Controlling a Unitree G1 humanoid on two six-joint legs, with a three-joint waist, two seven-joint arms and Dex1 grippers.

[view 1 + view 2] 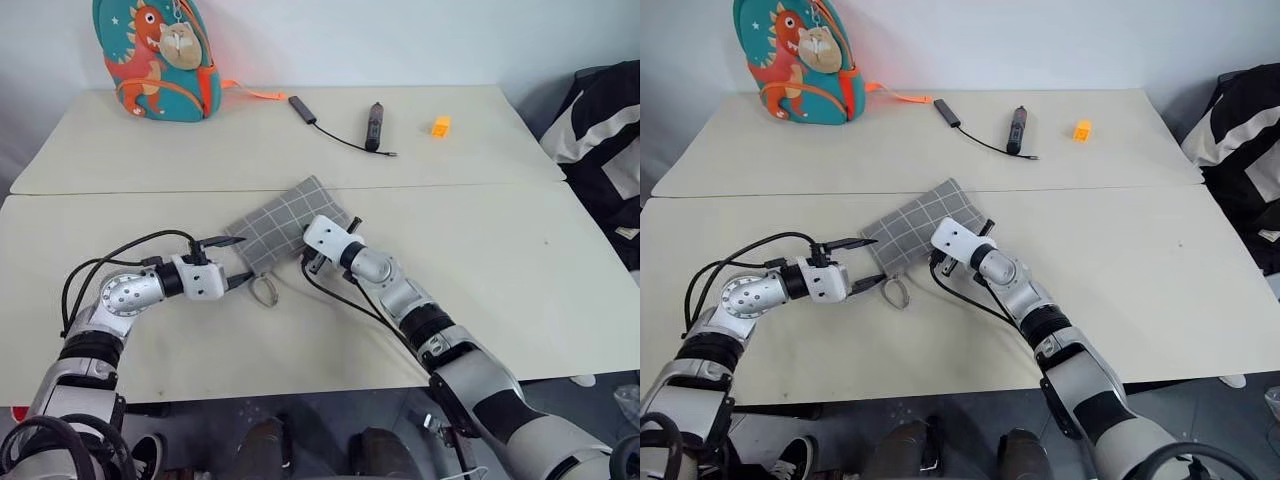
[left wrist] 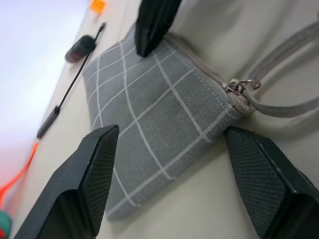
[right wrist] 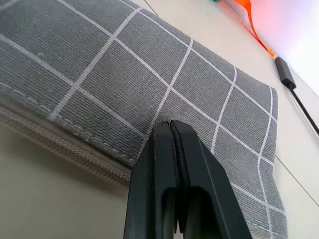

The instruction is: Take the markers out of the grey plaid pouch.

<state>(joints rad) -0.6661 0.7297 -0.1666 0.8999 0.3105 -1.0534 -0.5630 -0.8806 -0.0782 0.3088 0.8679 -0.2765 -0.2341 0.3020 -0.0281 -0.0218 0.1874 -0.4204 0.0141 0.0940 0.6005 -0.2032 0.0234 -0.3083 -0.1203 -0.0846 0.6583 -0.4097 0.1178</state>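
Note:
The grey plaid pouch (image 1: 283,222) lies flat on the near table, its zipper closed with the metal ring pull (image 2: 242,85) at the near corner. My left gripper (image 1: 232,262) is open, one finger on each side of the pouch's left end and apart from the fabric. From the right, my right gripper (image 3: 171,124) is shut, its tips resting on the plaid cloth just beside the zipper seam (image 3: 60,144). The same shut tips (image 2: 152,27) hang over the zipper edge in the left wrist view. The markers are hidden.
The pouch's grey strap loop (image 1: 264,291) trails toward me. On the far table stand a teal dinosaur backpack (image 1: 155,60), a dark stick with a thin black cable (image 1: 374,125) and a small orange block (image 1: 441,126). A black and white bag (image 1: 605,130) sits at the right.

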